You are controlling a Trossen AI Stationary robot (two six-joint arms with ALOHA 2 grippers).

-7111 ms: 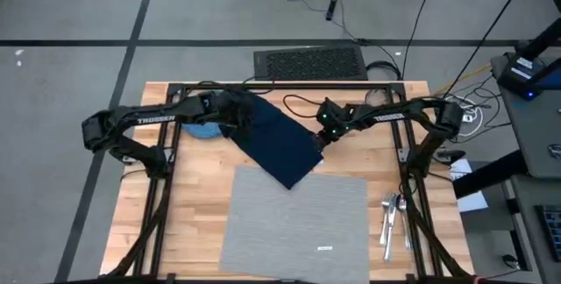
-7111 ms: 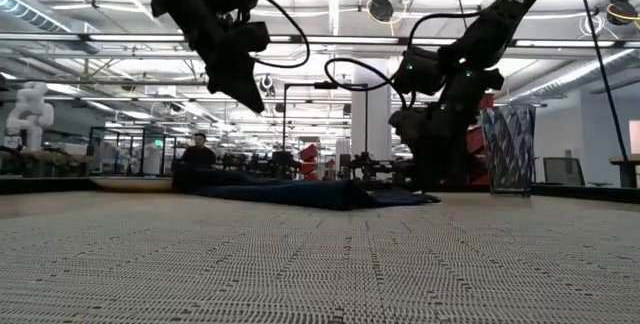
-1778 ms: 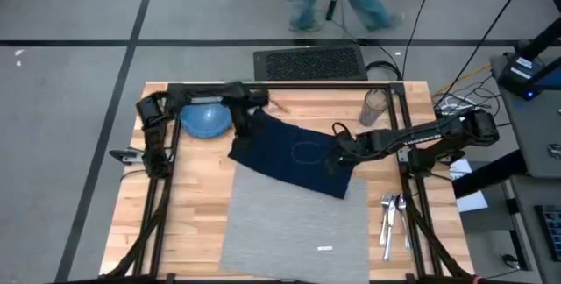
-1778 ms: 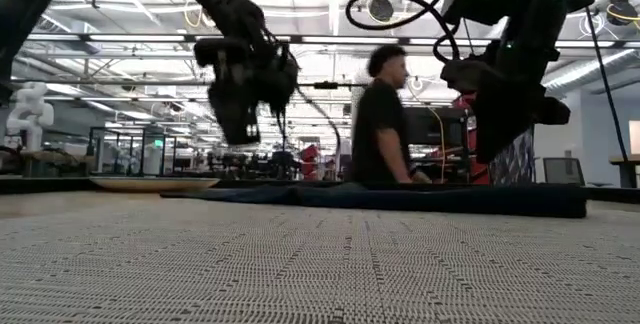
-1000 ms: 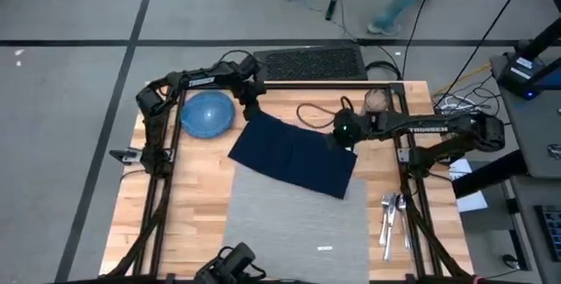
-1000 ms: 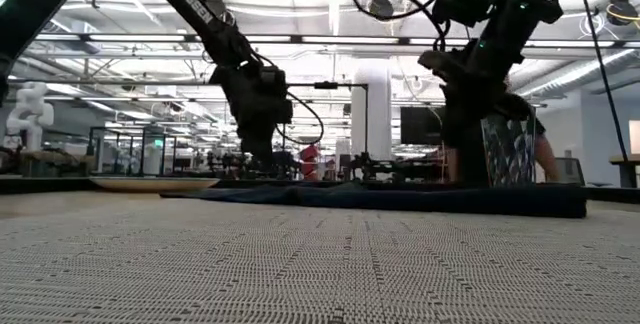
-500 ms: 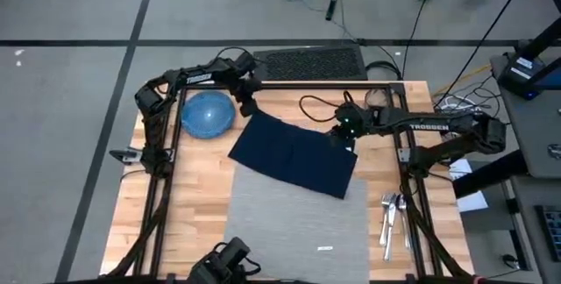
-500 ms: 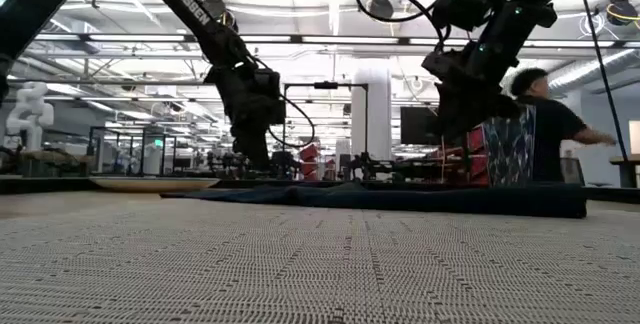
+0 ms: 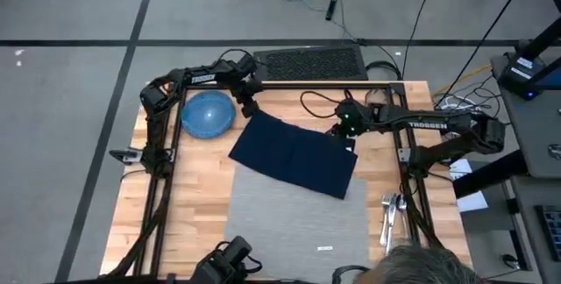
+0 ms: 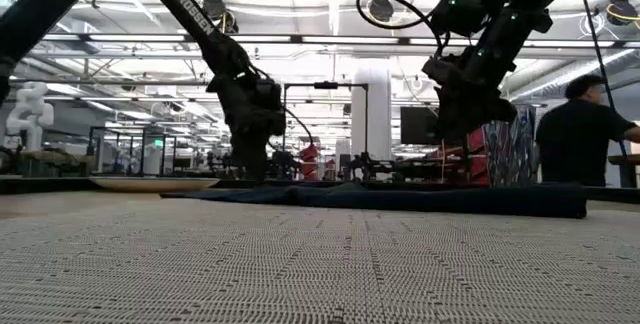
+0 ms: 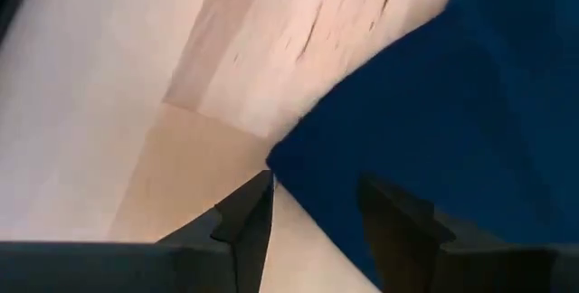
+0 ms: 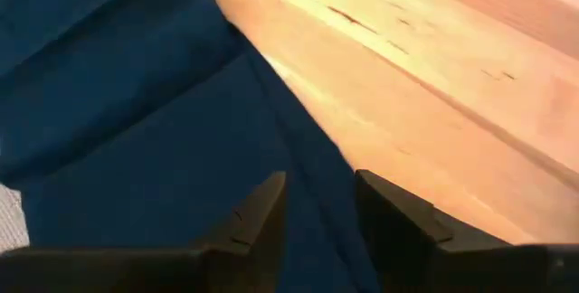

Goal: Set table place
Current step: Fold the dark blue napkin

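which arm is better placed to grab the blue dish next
Left. The left end effector hangs open at the napkin's far corner, right beside the blue dish. The right end effector sits across the napkin, farther from the dish.

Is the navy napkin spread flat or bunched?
Spread flat: the napkin lies as a smooth sheet, its near edge overlapping the grey placemat.

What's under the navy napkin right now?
The navy napkin lies on the table; its near edge overlaps the grey placemat's far edge. Anything else beneath it is covered.
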